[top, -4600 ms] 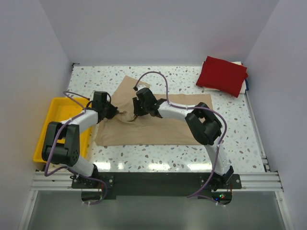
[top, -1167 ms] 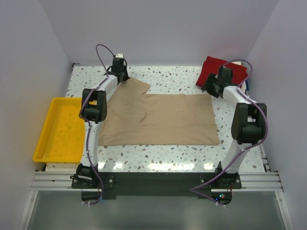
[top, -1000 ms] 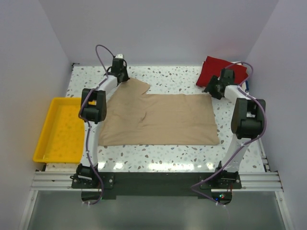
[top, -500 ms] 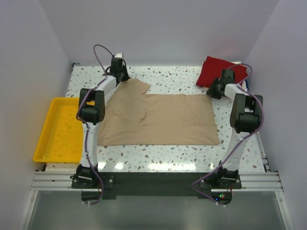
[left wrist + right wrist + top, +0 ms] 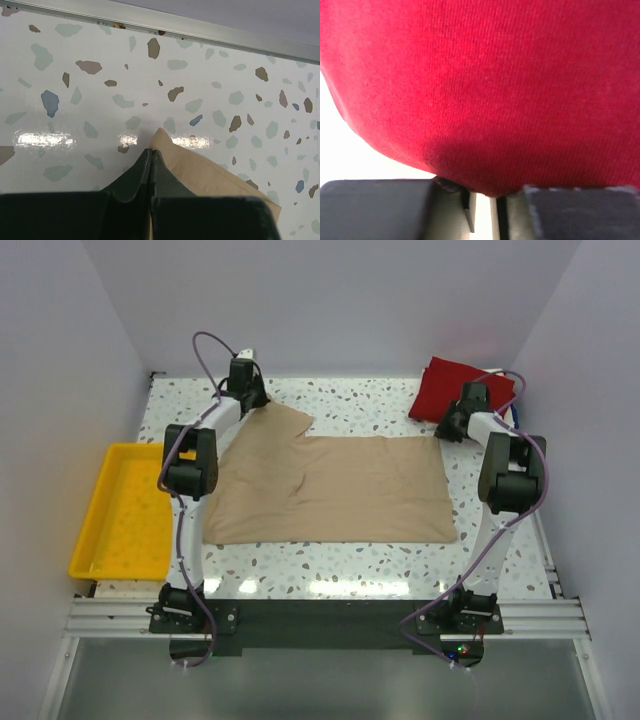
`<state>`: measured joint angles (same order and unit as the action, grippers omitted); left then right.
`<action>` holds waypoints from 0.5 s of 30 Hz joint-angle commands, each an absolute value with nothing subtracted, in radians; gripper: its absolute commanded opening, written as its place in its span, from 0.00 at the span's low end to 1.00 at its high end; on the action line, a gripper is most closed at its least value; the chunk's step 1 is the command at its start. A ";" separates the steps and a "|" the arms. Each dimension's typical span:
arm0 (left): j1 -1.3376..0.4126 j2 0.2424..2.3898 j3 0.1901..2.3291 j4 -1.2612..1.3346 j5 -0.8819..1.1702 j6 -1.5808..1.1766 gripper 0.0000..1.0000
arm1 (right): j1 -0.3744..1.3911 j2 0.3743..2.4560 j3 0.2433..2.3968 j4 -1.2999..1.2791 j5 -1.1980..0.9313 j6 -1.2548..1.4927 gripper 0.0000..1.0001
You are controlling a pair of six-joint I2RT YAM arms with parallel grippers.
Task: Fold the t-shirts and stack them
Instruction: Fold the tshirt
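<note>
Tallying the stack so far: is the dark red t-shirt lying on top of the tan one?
No, the dark red t-shirt lies in the far right corner, beside the spread tan t-shirt.

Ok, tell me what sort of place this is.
Probably a lab robot test cell: plain walls box in a speckled tabletop, two arms are bolted to a metal rail, with a tan t-shirt and yellow tray laid out.

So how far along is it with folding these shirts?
Well along. Done: the red t-shirt lies folded at the far right corner. In hand: the left gripper is shut on a far corner of the tan t-shirt, spread out; the right gripper sits at the red shirt's edge, its grip unclear. Left: folding the tan one and stacking.
</note>
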<state>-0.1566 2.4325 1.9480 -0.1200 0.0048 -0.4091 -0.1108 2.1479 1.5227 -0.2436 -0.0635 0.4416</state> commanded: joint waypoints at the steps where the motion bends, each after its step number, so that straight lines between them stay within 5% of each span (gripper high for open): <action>1: -0.143 2.352 1.951 -0.074 0.025 -0.423 0.00 | -0.113 2.171 1.558 -0.255 -0.052 0.433 0.14; 7: -0.137 2.324 1.948 -0.077 0.035 -0.420 0.00 | -0.113 2.151 1.566 -0.273 -0.048 0.428 0.00; 15: -0.129 2.266 1.921 -0.074 0.041 -0.422 0.00 | -0.112 2.099 1.555 -0.278 -0.031 0.429 0.00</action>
<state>-0.1421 2.3539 1.9266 -0.1200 0.0257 -0.4091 -0.1120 2.1513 1.5333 -0.2623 -0.0616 0.4412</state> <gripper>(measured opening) 0.012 0.012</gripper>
